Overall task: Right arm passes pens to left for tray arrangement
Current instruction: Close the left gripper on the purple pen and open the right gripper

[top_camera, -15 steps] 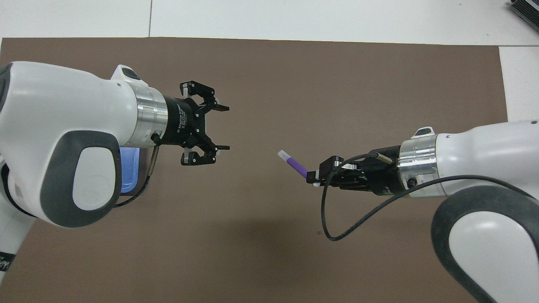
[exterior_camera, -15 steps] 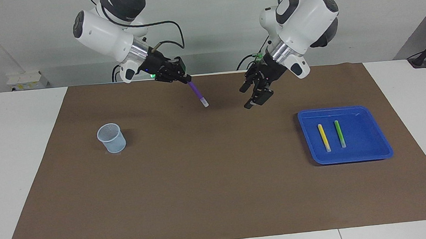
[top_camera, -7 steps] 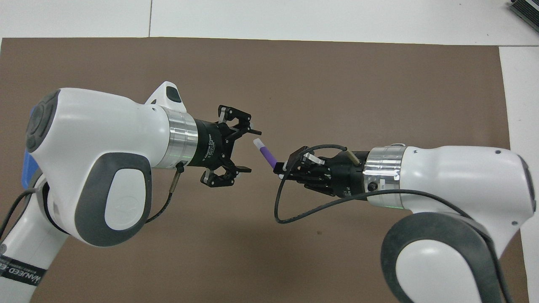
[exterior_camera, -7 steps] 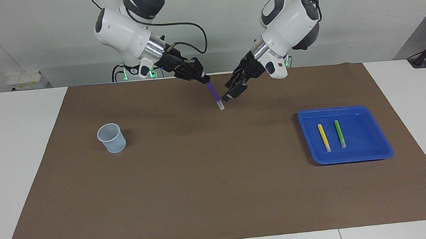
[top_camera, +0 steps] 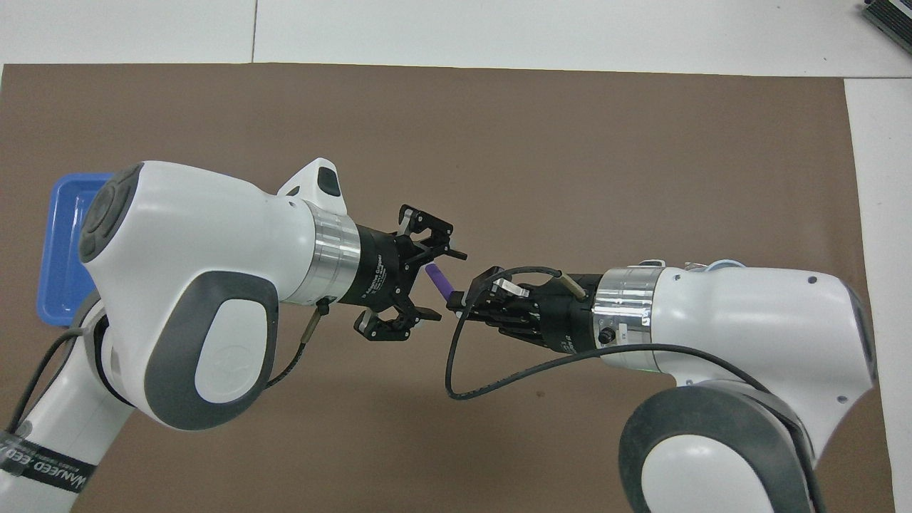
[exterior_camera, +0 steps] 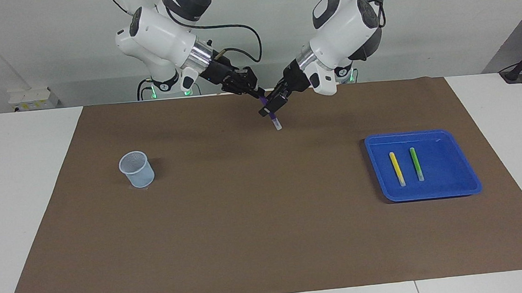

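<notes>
Right gripper (exterior_camera: 256,92): we see it clenched on the upper end of the purple pen (exterior_camera: 273,118), up in the air over the brown mat (exterior_camera: 257,221), toward the desk edge nearest the robots, about midway along it.
Purple pen: it slants down from the right gripper, whitish tip lowest and clear of the mat.
Left gripper (exterior_camera: 271,107): its fingers are spread, one on each side of the purple pen's middle; we cannot tell whether they touch it.
Tray (exterior_camera: 471,180): it sits on the mat toward the left arm's end of the desk, well apart from both grippers.
Yellow pen (exterior_camera: 397,168): it lies in the tray.
Green pen (exterior_camera: 416,164): it lies in the tray just beside the yellow one, roughly parallel and not touching.
Mesh cup (exterior_camera: 136,169): we see it upright on the mat toward the right arm's end of the desk.
</notes>
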You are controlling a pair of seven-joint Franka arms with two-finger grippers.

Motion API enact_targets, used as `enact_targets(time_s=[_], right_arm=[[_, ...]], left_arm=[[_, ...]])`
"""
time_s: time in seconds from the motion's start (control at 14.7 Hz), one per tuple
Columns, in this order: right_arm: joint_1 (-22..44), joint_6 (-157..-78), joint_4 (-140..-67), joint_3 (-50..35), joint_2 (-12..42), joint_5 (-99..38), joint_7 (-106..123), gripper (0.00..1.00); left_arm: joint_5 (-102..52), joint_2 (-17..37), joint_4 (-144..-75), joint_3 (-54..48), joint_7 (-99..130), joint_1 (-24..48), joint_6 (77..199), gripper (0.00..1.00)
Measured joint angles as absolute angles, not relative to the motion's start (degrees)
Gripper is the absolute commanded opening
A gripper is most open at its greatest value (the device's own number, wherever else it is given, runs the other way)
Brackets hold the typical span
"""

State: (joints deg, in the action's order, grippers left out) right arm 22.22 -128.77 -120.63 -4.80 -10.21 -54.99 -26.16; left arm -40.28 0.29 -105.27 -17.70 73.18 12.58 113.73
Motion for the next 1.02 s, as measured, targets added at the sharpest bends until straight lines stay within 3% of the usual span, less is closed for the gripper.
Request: enact_targets(time_s=[0.07,0.68,0.75,0.82,1.02], right_arm=[[22.2,-128.8,-120.7,-4.8,-10.2,-55.0,-26.2,0.00],[22.2,-128.8,-120.8,-4.8,-10.3,-55.0,-26.2,0.00],[22.2,-128.8,-120.8,-4.8,-10.3,-55.0,-26.2,0.00],[22.2,-128.8,-120.8,-4.8,-10.3,-55.0,-26.2,0.00],[22.2,-128.8,-120.8,-4.8,-10.3,-55.0,-26.2,0.00]], left_arm=[[-40.3,0.1,-105.3,-17.3,72.4,12.3,112.5,0.76],[-40.4,0.0,-106.2,-17.5,71.5,12.9,114.2,0.72],[-40.5,0.0,-106.6,-17.5,71.5,13.2,114.7,0.65],[-40.5,0.0,-106.8,-17.5,71.5,13.3,114.9,0.52],[-40.5,0.0,-106.9,-17.7,71.4,13.3,115.0,0.07]])
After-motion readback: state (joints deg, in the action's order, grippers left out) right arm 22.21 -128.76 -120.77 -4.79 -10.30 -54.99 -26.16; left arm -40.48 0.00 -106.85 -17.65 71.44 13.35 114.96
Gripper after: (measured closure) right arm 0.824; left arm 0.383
